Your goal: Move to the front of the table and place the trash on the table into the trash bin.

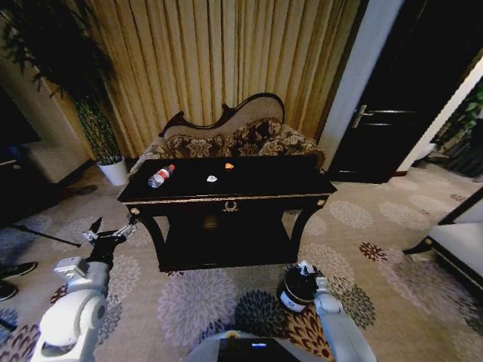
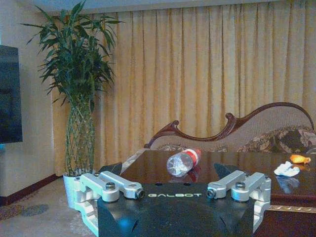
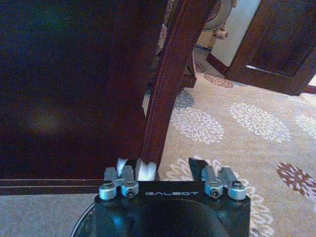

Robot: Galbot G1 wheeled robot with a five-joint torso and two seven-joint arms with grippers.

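Head view is showing the bottle (image 1: pixel 161 176) lying on the table (image 1: pixel 264 185) at its left end, long axis slanting, nearer the left gripper (image 1: pixel 113 230), whose fingers are standing apart.

Head view above table (image 1: pixel 226 197), left wrist level, right wrist underneath

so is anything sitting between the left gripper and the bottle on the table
Nothing visible does. The left gripper hangs off the table's left front corner, and in its wrist view the bottle lies on its side straight ahead with only bare tabletop before it. The white scrap sits well off to the side.
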